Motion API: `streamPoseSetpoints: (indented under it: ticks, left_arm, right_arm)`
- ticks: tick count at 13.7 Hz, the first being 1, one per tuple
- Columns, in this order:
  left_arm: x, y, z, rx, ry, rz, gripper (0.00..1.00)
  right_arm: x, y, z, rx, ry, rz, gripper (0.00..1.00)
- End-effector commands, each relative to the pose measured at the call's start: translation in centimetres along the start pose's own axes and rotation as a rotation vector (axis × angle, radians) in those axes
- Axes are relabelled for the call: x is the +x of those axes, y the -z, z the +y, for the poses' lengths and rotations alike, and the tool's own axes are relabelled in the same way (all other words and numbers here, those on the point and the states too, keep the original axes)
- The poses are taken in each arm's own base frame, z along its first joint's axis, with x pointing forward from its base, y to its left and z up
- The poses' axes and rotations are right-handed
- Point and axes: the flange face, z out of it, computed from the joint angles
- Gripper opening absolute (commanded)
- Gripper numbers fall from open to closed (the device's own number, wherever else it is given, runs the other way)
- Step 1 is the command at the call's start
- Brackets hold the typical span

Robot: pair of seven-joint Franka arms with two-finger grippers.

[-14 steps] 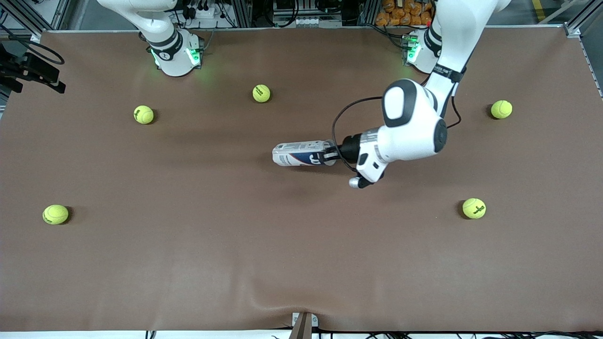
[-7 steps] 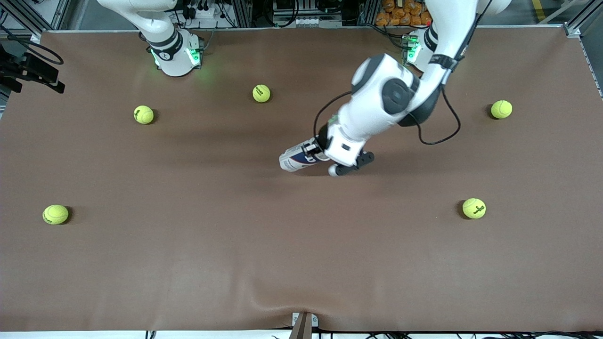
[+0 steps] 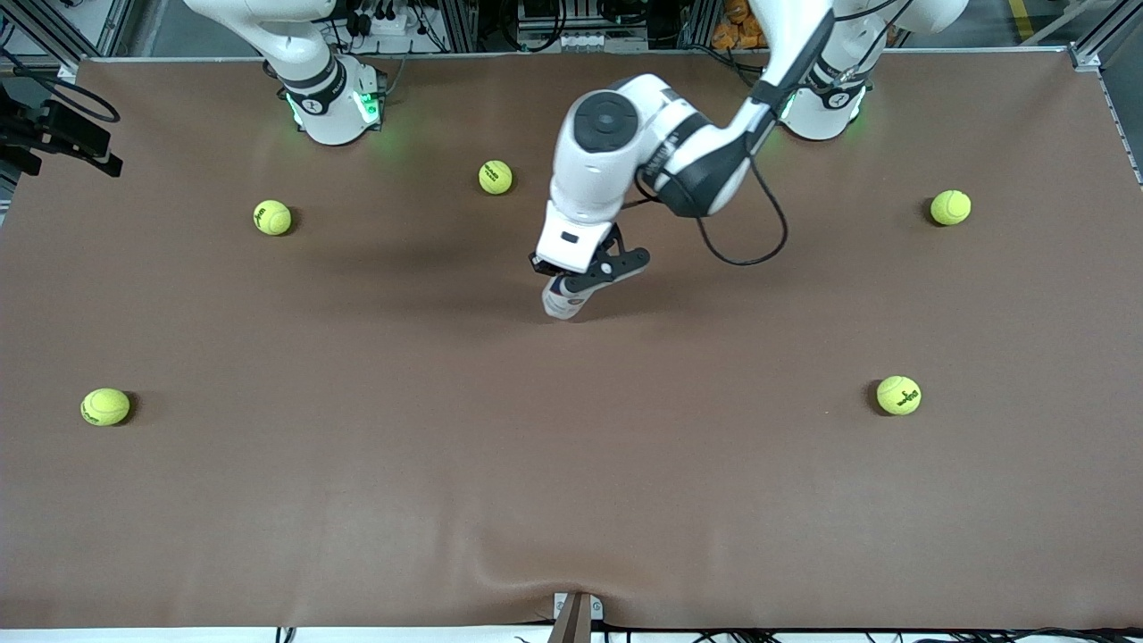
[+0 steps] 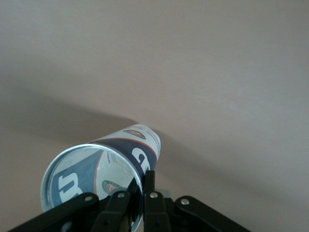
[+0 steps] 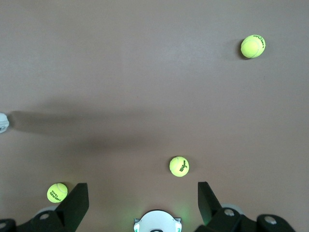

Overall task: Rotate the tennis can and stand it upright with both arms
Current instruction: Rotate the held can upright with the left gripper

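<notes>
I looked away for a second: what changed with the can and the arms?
The left gripper, shut on the clear-plastic tennis can at its silver rim, swung it from lying flat to nearly upright. The right gripper stayed open and waiting; the yellow-green tennis balls stayed put.

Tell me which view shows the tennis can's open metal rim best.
The left wrist view: the tennis can is at its lower left, silver rim and label inside plain, the left gripper shut on that rim. The front view shows only its lower end under that gripper. The right wrist view shows none of the rim.
</notes>
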Motion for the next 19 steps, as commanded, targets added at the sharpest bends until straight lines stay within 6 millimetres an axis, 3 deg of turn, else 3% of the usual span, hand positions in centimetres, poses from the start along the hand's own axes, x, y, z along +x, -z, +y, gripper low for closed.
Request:
streamPoseSetpoints:
  ticks: [1, 5, 16, 19]
  left_arm:
    - [-0.6, 0.5, 1.4, 0.067, -0.004, 0.052, 0.0]
    - [-2.7, -1.7, 2.1, 0.103, 0.029, 0.147, 0.0]
    - [-2.7, -3.5, 2.5, 0.085, 0.072, 0.154, 0.0]
    - [-2.7, -3.8, 2.6, 0.08, 0.073, 0.153, 0.06]
  right_arm:
    - [-0.9, 0.4, 0.2, -0.011, -0.009, 0.007, 1.0]
    - [-0.9, 0.5, 0.2, -0.011, -0.009, 0.008, 1.0]
    - [-1.0, 0.6, 0.1, -0.011, -0.008, 0.005, 1.0]
    - [-1.0, 0.5, 0.1, -0.011, -0.006, 0.005, 1.0]
